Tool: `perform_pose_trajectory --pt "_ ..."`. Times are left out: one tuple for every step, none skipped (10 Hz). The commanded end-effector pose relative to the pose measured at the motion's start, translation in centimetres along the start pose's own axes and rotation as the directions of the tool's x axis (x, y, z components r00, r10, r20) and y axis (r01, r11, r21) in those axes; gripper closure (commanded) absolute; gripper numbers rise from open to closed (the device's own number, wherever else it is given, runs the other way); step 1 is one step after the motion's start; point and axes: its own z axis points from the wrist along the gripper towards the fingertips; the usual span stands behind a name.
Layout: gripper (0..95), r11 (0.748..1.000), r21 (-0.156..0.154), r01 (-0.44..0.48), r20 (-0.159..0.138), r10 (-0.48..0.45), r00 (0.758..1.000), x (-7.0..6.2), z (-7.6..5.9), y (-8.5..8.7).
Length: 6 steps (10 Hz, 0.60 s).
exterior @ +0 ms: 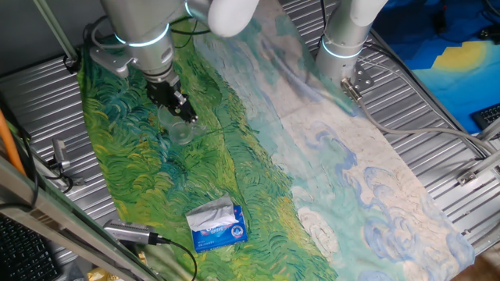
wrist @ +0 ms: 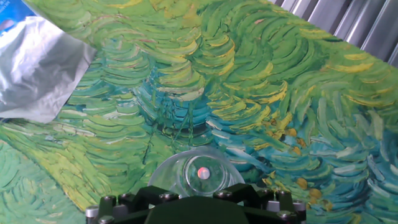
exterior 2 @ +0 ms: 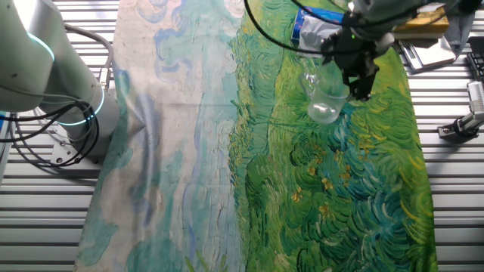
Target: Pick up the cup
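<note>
Gripper [exterior: 181, 109] is clamping one clear cup [exterior: 179, 129] at its rim, holding it tilted just above the green part of the painted cloth [exterior: 258, 156]. One tissue packet [exterior: 217, 223] is lying well apart on the cloth. Two arms are showing: one working, one second arm base [exterior: 344, 47] standing behind.

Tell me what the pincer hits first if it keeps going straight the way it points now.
The cup. In the hand view it sits directly ahead of the pincer, its round rim centred on the line of travel, with the painted cloth beneath. The remaining gap is hard to judge.
</note>
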Motion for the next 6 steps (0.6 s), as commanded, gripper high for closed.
perform_pose_trajectory --pt "95.0 1.0 0.004 -0.009 -0.001 0.009 1.0 0.1 -0.7 0.4" --pt "95.0 1.0 0.001 -0.014 0.006 0.014 1.0 0.2 -1.3 0.7" --pt "95.0 1.0 0.003 -0.02 0.006 0.02 1.0 0.2 -1.8 1.0" --pt "95.0 1.0 0.004 -0.02 0.007 0.02 1.0 0.2 -2.3 1.3" --pt "95.0 1.0 0.006 -0.02 0.007 0.02 1.0 0.3 -2.6 1.5" --pt "95.0 1.0 0.011 -0.018 0.006 0.018 1.0 0.3 -2.9 1.8"
